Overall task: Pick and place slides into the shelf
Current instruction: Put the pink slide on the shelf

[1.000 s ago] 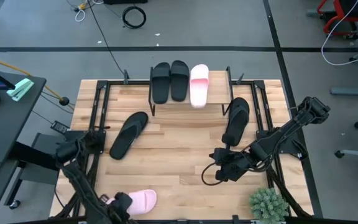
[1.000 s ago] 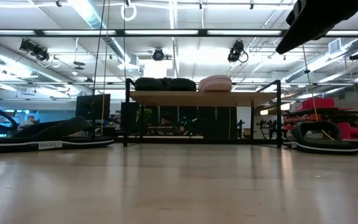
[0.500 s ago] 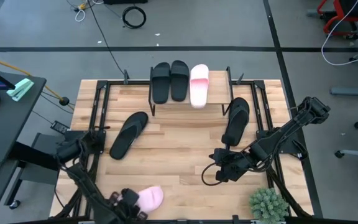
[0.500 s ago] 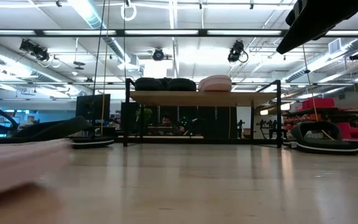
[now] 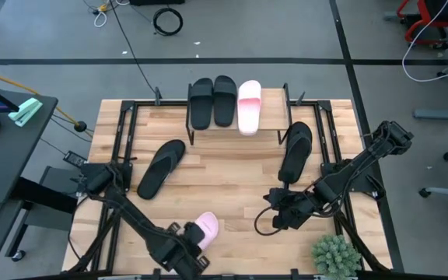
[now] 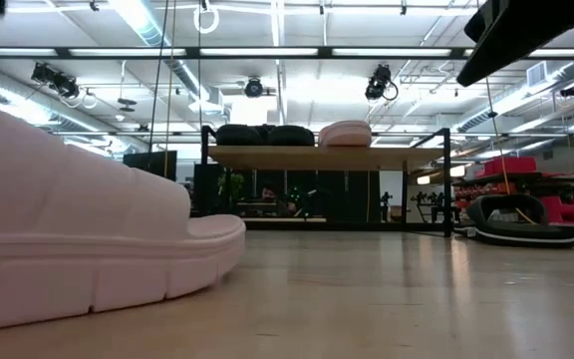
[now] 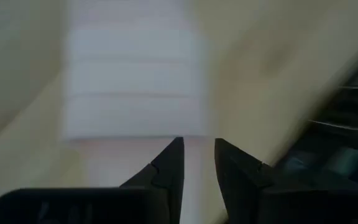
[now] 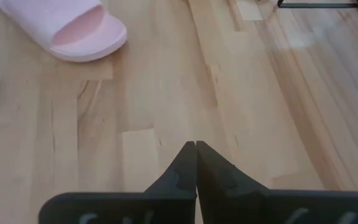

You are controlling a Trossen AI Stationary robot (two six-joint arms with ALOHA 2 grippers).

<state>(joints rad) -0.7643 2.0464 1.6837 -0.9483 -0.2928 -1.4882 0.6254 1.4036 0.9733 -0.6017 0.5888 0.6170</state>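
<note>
Three done: two matte black slides (image 5: 212, 101) and a pale pink one (image 5: 249, 106) sit atop the low wood-topped shelf (image 5: 264, 118) at 12 o'clock. You've 3 left: black slides at 9 (image 5: 160, 168) and 3 (image 5: 295, 150), plus the pink slide (image 5: 204, 227) at 6, gripped by the left gripper (image 5: 189, 249). Right gripper (image 5: 285, 220), approx 4 o'clock, is clenched on nothing.

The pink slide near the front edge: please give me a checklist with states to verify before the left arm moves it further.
1. Left gripper at the pink slide: ok.
2. Fingers firmly closed on it: cannot tell; a narrow gap shows.
3. Free space on the shelf beside the other pink slide: ok.
4. Right gripper out of the way, fingers shut, empty: ok.
5. Black slides on the table off a straight path to the shelf: ok.
</note>
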